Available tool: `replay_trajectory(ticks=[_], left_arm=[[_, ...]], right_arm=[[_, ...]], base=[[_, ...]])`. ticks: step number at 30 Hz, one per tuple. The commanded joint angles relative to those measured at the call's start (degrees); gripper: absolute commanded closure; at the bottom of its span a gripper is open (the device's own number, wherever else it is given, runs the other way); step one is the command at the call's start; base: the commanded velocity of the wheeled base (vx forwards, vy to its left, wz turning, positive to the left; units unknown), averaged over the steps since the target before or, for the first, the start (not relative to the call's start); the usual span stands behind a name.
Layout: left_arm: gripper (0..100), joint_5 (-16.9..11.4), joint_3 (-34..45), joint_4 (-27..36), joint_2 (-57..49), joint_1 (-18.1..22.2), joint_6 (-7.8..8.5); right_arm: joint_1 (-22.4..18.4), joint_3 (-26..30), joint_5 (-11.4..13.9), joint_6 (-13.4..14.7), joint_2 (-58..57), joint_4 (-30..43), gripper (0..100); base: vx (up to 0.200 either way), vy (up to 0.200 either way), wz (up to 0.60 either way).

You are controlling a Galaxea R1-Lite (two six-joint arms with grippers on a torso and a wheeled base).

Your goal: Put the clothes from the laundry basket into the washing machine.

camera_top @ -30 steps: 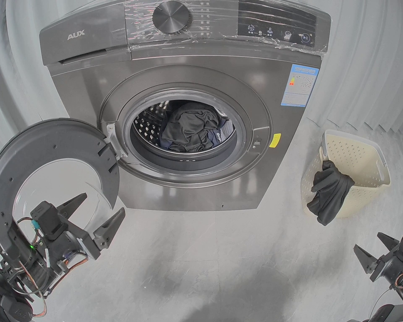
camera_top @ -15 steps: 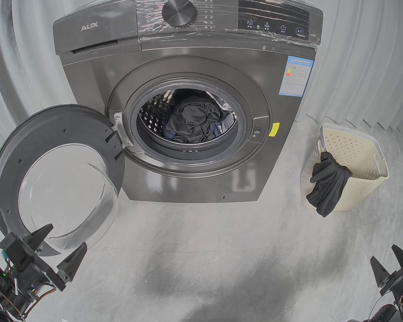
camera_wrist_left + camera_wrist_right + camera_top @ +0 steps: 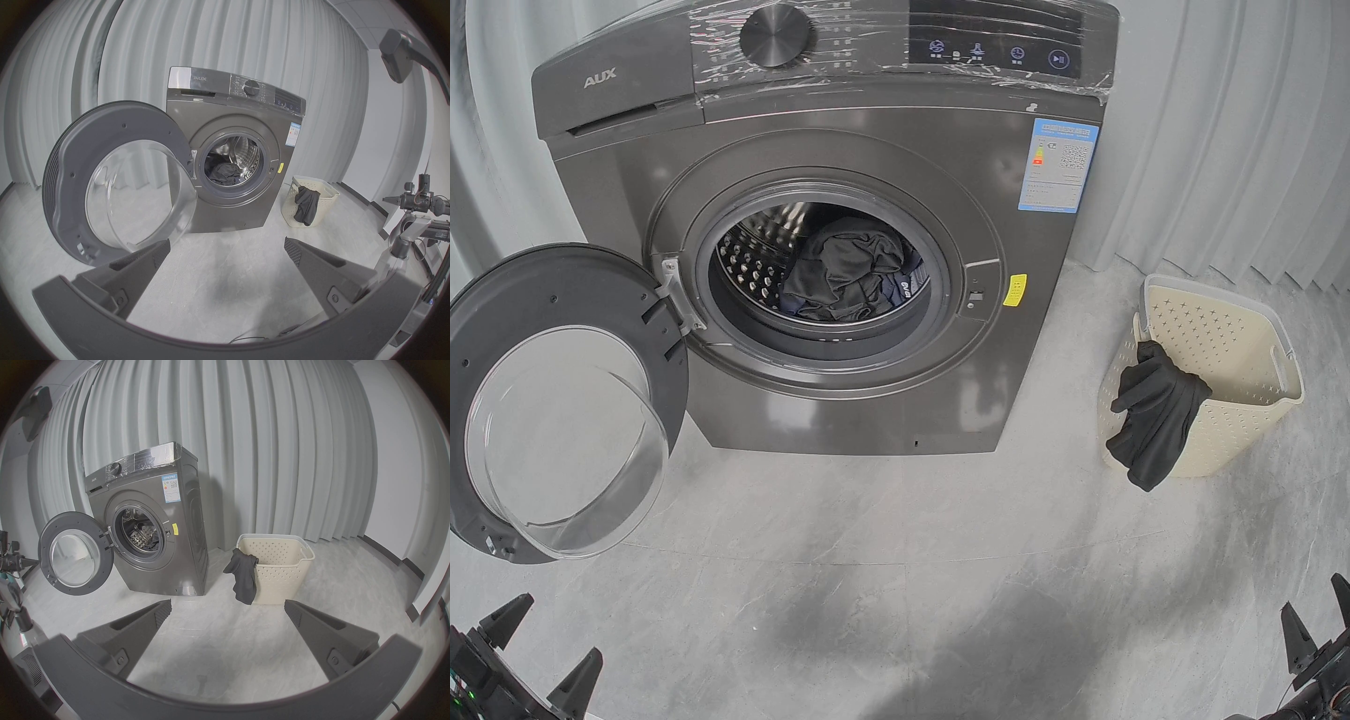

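Fingers (image 3: 579,673) of the left gripper (image 3: 548,639) are standing wide apart and holding nothing, now sitting low at the near left of the head view after hanging up in front of the open door (image 3: 562,281) a second ago. The right gripper (image 3: 1312,607) is likewise spread and empty at the near right. The whole head picture is also shifting, so the camera is moving, probably as the robot repositions. Dark clothes (image 3: 844,272) are lying inside the drum of the washing machine (image 3: 872,417). One dark garment (image 3: 1158,417) is hanging over the rim of the laundry basket (image 3: 1247,309) on the floor to the machine's right.

From the left wrist, the left gripper (image 3: 226,243) is pointing at the washing machine (image 3: 225,112) from well away, with the door (image 3: 117,126) swung wide and the garment (image 3: 307,204) draped on the laundry basket (image 3: 323,187).

From the right wrist, the right gripper (image 3: 228,603) is facing the laundry basket (image 3: 281,580) and the garment (image 3: 243,575), well apart from both.

Judging by this, one drop-off is finishing and the draped garment is waiting as the next pick, most likely for the right arm.
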Motion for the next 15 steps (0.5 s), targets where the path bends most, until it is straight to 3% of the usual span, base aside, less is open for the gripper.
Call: replay_trajectory(ticks=[1, 3, 6, 7, 8, 9, 10, 13, 15], left_arm=[[0, -0.2, 1.0, 5.3, -10.5, 5.6, -0.43], [0, 0.2, 1.0, 5.8, -10.4, 6.1, 0.01], [0, -0.3, 1.0, 6.4, -11.5, 13.0, 0.27], [0, -0.8, 1.0, 6.4, -14.3, 15.0, 0.80], [0, -1.4, 1.0, 6.8, -15.8, 15.8, 2.38], [0, -1.1, 1.0, 8.2, -15.8, 15.2, 3.79], [0, -1.0, 1.0, 9.3, -15.6, 15.0, 4.14], [0, -0.7, 0.6, 10.4, -15.5, 14.8, 1.15], [0, -0.8, 0.8, 9.9, -15.5, 14.8, 1.94]], right_arm=[[-1.9, 1.0, 1.9, -1.0, -4.3, 1.5, 0], [-1.9, 1.0, 2.1, -1.1, -4.3, 1.5, 0], [-1.9, 1.0, 2.2, -1.5, -4.3, 1.5, 0], [-1.9, 1.0, 2.2, -1.8, -4.3, 1.5, 0], [-2.0, 1.0, 2.2, -1.8, -4.3, 1.5, 0], [-1.9, 1.0, 2.2, -1.8, -4.3, 1.5, 0], [-1.9, 1.0, 2.2, -1.8, -4.3, 1.5, 0], [-2.0, 1.0, 2.2, -1.8, -4.3, 1.5, 0], [-2.0, 1.0, 2.2, -1.8, -4.3, 1.5, 0]], base=[[0.000, 0.000, 0.00], [0.000, 0.000, 0.00], [0.000, 0.000, 0.00], [0.000, 0.000, 0.00], [0.000, 0.000, 0.00], [0.000, 0.000, 0.00], [0.000, 0.000, 0.00], [0.000, 0.000, 0.00], [0.000, 0.000, 0.00]])
